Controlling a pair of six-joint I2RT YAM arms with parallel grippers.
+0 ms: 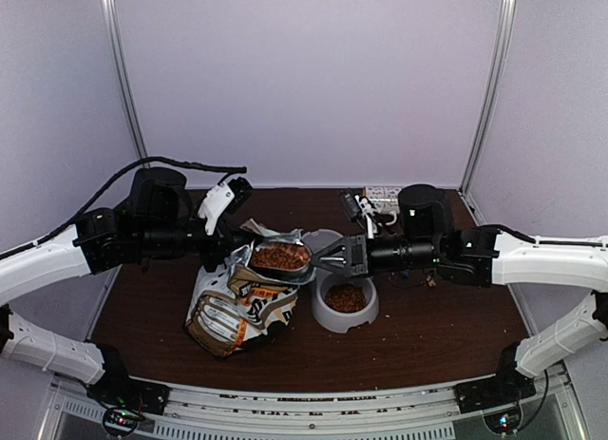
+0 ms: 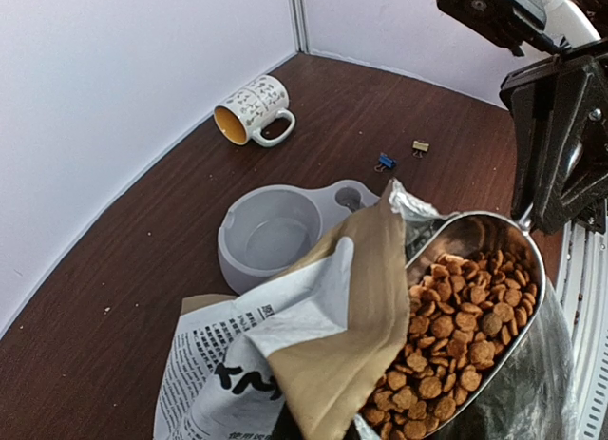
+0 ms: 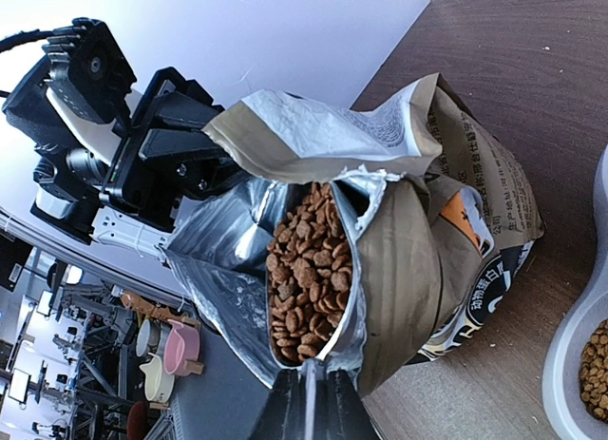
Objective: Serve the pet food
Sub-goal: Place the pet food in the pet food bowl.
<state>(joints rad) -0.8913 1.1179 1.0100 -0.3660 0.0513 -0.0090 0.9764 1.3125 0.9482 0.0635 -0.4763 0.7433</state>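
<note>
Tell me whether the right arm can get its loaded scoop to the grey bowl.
Probably yes: the right gripper holds the scoop of pet food at the bag mouth, and the grey bowl sits right beside the bag with nothing between.

Both arms are built from white shell links, seen on the left arm and the right arm, and these are joined by black cylindrical joint housings. A black cable is run above the left arm, and a white camera bracket is fitted at its wrist. The right end effector is formed of dark, angular plates. Small coloured lights are seen beside the black bases.
</note>
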